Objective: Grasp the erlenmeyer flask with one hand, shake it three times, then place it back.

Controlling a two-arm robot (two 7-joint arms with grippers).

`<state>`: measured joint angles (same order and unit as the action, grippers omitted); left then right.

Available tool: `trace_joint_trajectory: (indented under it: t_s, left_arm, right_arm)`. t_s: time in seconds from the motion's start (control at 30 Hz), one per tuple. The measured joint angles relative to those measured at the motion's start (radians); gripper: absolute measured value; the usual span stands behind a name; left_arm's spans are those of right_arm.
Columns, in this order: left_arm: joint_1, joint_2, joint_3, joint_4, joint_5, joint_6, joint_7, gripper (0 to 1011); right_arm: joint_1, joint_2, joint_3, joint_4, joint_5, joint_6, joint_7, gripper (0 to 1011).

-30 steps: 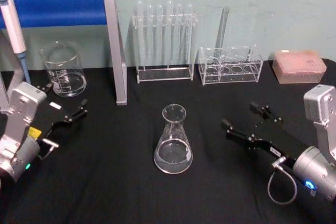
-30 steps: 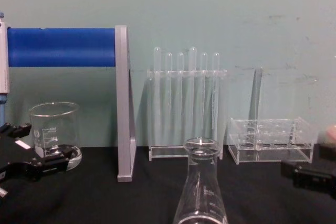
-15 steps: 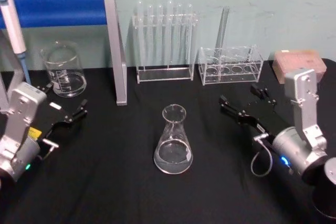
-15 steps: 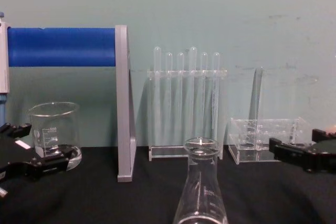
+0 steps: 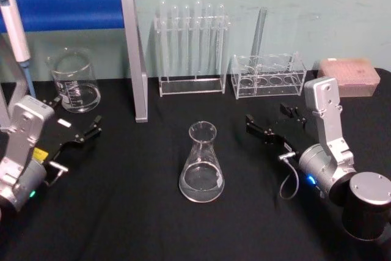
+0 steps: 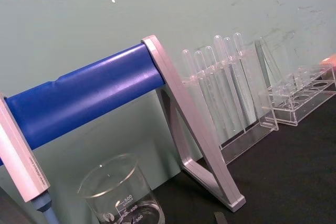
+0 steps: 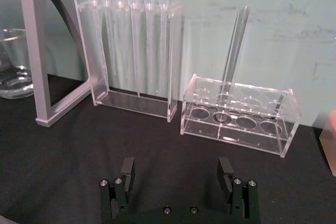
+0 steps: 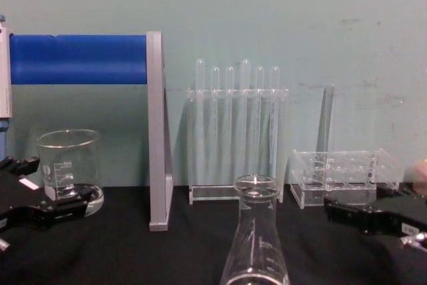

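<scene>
The erlenmeyer flask [image 5: 201, 164] stands upright on the black table, near the middle; in the chest view its neck and rim [image 8: 257, 231] rise at the bottom centre. My right gripper [image 5: 269, 116] is open, to the right of the flask and a little farther back, apart from it and pointing toward the test tube racks. The right wrist view has its two black fingers [image 7: 127, 170] spread wide with nothing between them. From the chest, the right gripper [image 8: 370, 206] hovers low at the right. My left gripper [image 5: 76, 115] rests open at the left, in front of the beaker.
A glass beaker [image 5: 74, 84] stands back left beside a blue-barred grey stand [image 5: 133, 59]. Behind the flask are a tall test tube rack [image 5: 190, 47] and a low clear rack [image 5: 267, 77] holding one tube. A pink box [image 5: 347, 76] sits back right. A pipette [image 5: 15, 29] hangs far left.
My right arm has swung in from the right edge toward the middle, bringing its open gripper closer to the flask. The flask and left arm have stayed still.
</scene>
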<state>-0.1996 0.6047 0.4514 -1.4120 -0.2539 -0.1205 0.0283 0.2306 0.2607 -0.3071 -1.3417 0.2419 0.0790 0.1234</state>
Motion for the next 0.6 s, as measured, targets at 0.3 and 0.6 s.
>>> trace_joint_trajectory:
  t_s: [0.3, 0.6]
  left_arm:
    - [0.000, 0.000, 0.000, 0.000, 0.000, 0.000, 0.000, 1001]
    - [0.000, 0.000, 0.000, 0.000, 0.000, 0.000, 0.000, 1001]
  right_arm:
    - [0.007, -0.018, 0.007, 0.026, -0.027, 0.012, 0.006, 1003]
    - [0.005, -0.020, 0.010, 0.025, -0.032, 0.012, 0.011, 1002]
